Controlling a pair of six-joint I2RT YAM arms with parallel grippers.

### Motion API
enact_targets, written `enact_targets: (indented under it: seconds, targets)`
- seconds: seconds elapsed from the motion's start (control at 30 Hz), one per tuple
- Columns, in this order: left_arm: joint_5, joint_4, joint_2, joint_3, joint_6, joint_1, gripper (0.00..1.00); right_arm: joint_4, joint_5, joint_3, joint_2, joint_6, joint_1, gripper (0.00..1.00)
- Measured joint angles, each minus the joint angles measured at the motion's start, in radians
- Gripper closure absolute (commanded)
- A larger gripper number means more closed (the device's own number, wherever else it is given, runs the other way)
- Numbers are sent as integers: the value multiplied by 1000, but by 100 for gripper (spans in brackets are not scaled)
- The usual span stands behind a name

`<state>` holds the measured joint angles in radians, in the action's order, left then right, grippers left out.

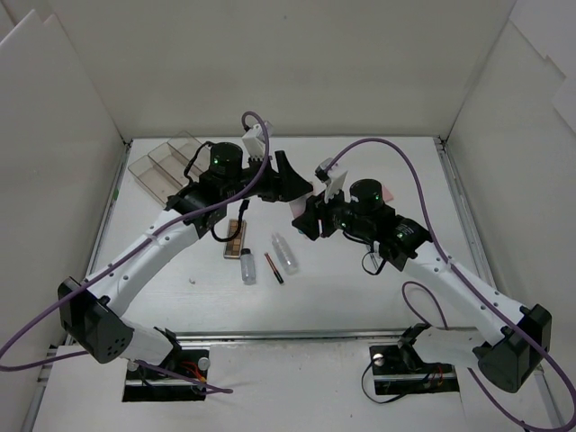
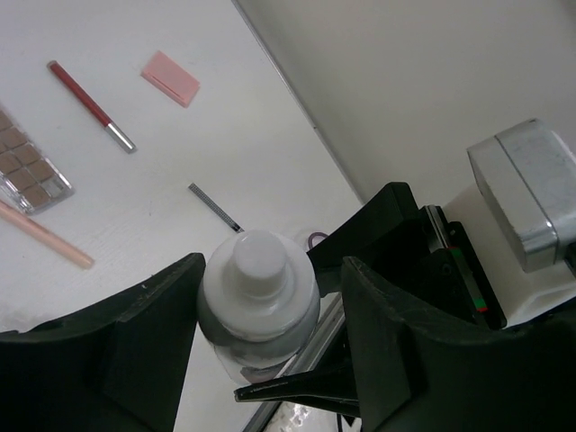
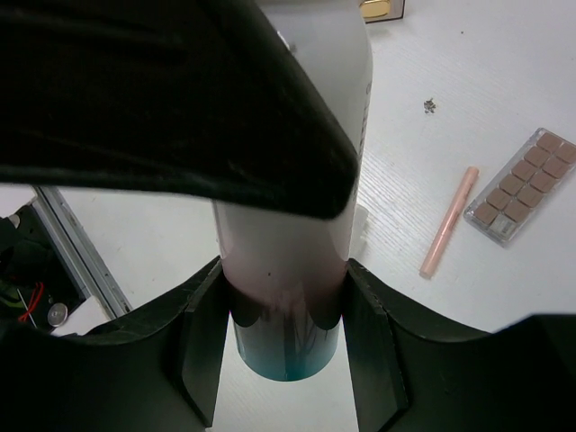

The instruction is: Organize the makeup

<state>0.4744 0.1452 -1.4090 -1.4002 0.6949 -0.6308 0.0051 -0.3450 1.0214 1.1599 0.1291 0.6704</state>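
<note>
The white-pink-teal bottle (image 3: 288, 261) is being pinched near its teal base by the right gripper (image 3: 283, 288), whose fingers are being pressed against both of its sides at the lower centre of the right wrist view. In the overhead view it is being held off the table (image 1: 360, 288) at the frame's centre, between the two claws. Its long axis is being pointed cap-first into the left gripper (image 2: 270, 279); in the left wrist view the cap is being faced straight at the lens, lower centre. The bottle's shoulder is being straddled by that claw's spread jaws, with one finger at the wall and a gap showing beside the other. A handover is probably being set up, since the clear box (image 1: 166, 166) is lying at the upper left, nearer the left arm.
</note>
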Motion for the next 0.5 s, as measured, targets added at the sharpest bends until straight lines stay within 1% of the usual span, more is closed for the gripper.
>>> enact_targets:
  seconds: [0.07, 0.1, 0.17, 0.2, 0.27, 0.3, 0.37, 0.5]
  targets:
    - [1, -2, -4, 4, 2, -8, 39, 3, 1, 3, 2, 0, 5, 100]
    - [1, -2, -5, 8, 3, -11, 35, 5, 1, 3, 2, 0, 5, 100]
    - [0, -2, -5, 12, 6, -14, 34, 10, 1, 4, 2, 0, 5, 100]
    - [0, -2, -5, 15, 7, -16, 35, 12, 2, 5, 2, 0, 5, 100]
    - [-1, -2, -5, 19, 10, -16, 40, 14, 4, 8, 3, 1, 5, 100]
    - [-2, -2, -5, 22, 12, -16, 48, 15, 5, 11, 5, 1, 5, 100]
    - [-5, -2, -5, 23, 18, -16, 55, 16, 7, 14, 7, 1, 5, 100]
    - [-19, -2, -5, 23, 5, -16, 77, 21, 10, 14, 8, 5, 5, 100]
